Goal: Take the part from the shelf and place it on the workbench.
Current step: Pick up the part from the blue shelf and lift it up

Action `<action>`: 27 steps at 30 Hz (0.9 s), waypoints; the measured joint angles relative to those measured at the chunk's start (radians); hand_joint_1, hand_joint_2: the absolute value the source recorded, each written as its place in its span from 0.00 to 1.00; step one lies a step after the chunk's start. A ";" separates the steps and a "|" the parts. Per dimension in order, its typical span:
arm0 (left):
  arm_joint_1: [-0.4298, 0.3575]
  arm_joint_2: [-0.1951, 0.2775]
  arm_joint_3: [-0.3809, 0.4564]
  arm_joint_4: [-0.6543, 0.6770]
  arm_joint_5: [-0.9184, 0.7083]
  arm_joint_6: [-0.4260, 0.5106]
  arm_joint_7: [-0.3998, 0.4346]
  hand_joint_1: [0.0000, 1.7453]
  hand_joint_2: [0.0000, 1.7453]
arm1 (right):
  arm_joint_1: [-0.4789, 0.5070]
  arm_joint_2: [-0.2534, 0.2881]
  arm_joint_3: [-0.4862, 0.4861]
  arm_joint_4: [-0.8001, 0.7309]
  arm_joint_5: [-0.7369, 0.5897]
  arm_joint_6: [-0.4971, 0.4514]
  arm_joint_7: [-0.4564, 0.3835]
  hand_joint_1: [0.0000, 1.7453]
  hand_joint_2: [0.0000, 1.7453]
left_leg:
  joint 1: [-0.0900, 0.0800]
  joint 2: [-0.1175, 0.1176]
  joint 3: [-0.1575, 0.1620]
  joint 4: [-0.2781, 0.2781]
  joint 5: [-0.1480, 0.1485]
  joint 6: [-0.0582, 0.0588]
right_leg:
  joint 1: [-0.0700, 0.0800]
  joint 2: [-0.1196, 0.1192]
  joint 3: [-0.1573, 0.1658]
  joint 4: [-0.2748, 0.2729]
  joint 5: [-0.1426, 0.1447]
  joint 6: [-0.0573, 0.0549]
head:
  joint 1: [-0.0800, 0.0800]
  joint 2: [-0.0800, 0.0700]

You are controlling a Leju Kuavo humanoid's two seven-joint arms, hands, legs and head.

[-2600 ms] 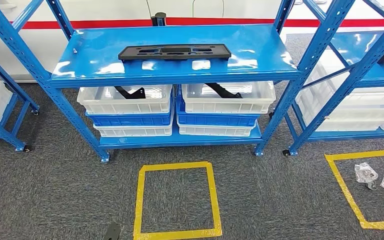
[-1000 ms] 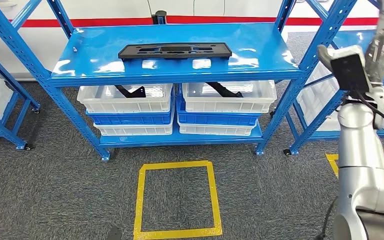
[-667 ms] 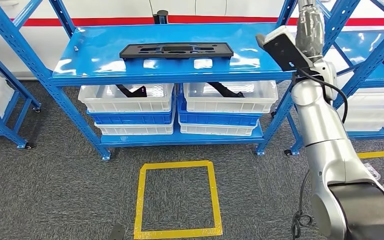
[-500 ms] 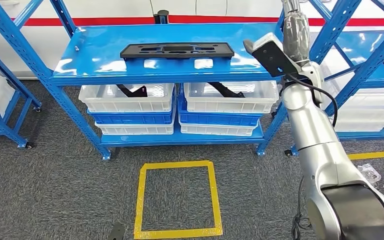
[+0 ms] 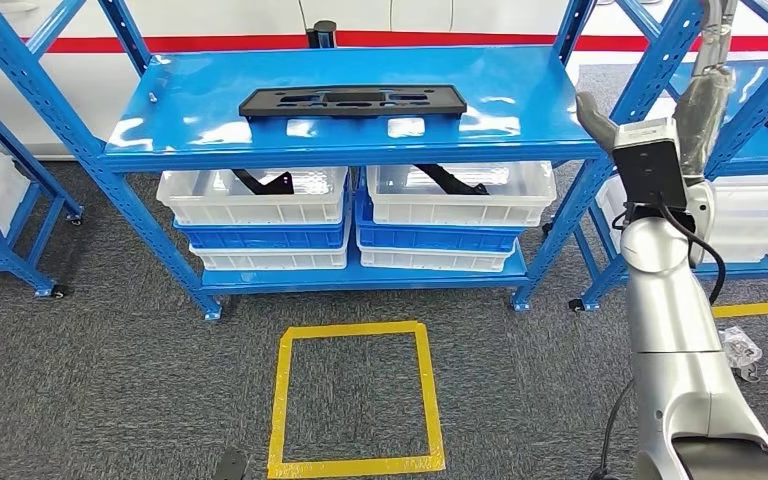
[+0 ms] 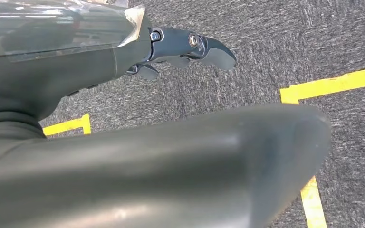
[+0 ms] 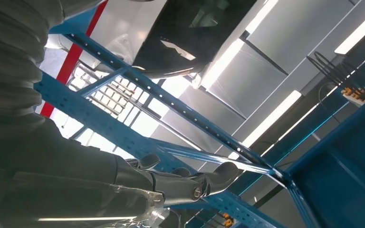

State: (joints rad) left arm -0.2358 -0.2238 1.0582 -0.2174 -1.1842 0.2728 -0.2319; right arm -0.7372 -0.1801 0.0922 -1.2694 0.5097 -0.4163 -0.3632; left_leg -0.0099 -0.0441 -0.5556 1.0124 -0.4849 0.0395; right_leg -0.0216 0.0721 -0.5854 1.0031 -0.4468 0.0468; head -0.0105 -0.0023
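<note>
The right arm [image 5: 675, 330] rises from the lower right of the head view, forearm near vertical, its wrist camera [image 5: 648, 172] facing back toward the head. In the right wrist view the right hand [image 7: 171, 183] holds nothing, its dark fingers [image 7: 218, 175] extended and slightly curled. In the left wrist view the left hand [image 6: 171, 47] hangs over the floor, empty, fingers [image 6: 214, 50] loosely bent, thick thumb [image 6: 195, 156] stretched out.

1. The right robot hand [image 7: 171, 183] points upward past blue perforated shelf beams [image 7: 171, 102], fingers [image 7: 223, 173] loosely curled and apparently holding nothing (the palm is hidden).
2. Behind are long ceiling light strips [image 7: 268, 121] and a red stripe [image 7: 78, 45].
</note>
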 joint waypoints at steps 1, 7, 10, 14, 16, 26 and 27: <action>0.001 0.001 0.000 0.000 0.000 0.000 0.000 0.00 0.00 | 0.006 -0.003 -0.006 -0.010 0.001 -0.006 0.000 0.00 1.00 | 0.000 0.000 -0.001 0.002 -0.001 0.002 | -0.003 0.000 0.000 -0.001 0.000 0.001 | 0.000 0.000; 0.003 0.002 0.000 0.000 0.000 0.004 0.003 0.00 0.00 | 0.063 -0.021 -0.058 -0.109 0.006 -0.054 0.001 0.00 1.00 | 0.003 0.006 0.011 -0.015 -0.002 0.021 | -0.002 -0.010 -0.010 0.024 0.007 0.020 | 0.001 0.000; 0.006 0.002 0.000 0.000 0.001 0.008 0.005 0.00 0.00 | 0.080 -0.025 -0.076 -0.157 0.016 -0.043 0.005 0.00 1.00 | 0.010 0.022 0.024 -0.021 -0.003 0.027 | 0.001 -0.047 -0.086 0.156 -0.044 0.021 | 0.009 0.000; 0.015 0.001 0.000 0.000 0.004 0.008 0.005 0.00 0.00 | 0.105 -0.026 -0.082 -0.178 0.031 -0.029 0.011 0.00 1.00 | 0.023 0.041 0.039 -0.020 -0.019 0.013 | -0.011 -0.060 -0.170 0.258 -0.054 0.044 | 0.012 0.000; 0.016 0.001 0.000 0.000 0.005 0.008 0.005 0.00 0.00 | 0.113 -0.027 -0.085 -0.182 0.033 -0.028 0.011 0.00 1.00 | 0.034 0.044 0.056 -0.018 -0.035 -0.006 | -0.024 -0.070 -0.115 0.123 0.013 0.077 | 0.013 0.000; 0.009 0.000 -0.001 0.000 0.002 0.008 0.014 0.00 0.00 | 0.140 -0.027 -0.096 -0.202 0.054 -0.032 0.008 0.00 1.00 | 0.039 0.052 -0.073 0.226 -0.115 -0.054 | -0.013 -0.064 -0.024 0.024 -0.004 -0.024 | -0.001 0.000; 0.010 0.001 -0.001 0.000 0.002 0.008 0.015 0.00 0.00 | 0.143 -0.026 -0.096 -0.202 0.054 -0.032 0.008 0.00 1.00 | 0.038 0.051 -0.119 0.276 -0.138 -0.053 | -0.008 -0.062 -0.015 0.024 -0.012 -0.030 | -0.002 0.000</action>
State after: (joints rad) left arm -0.2258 -0.2233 1.0573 -0.2174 -1.1822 0.2805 -0.2172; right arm -0.5943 -0.2062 -0.0039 -1.4717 0.5637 -0.4482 -0.3555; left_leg 0.0280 0.0072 -0.6748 1.2882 -0.6227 -0.0136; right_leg -0.0299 0.0098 -0.6008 1.0273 -0.4589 0.0163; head -0.0125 -0.0023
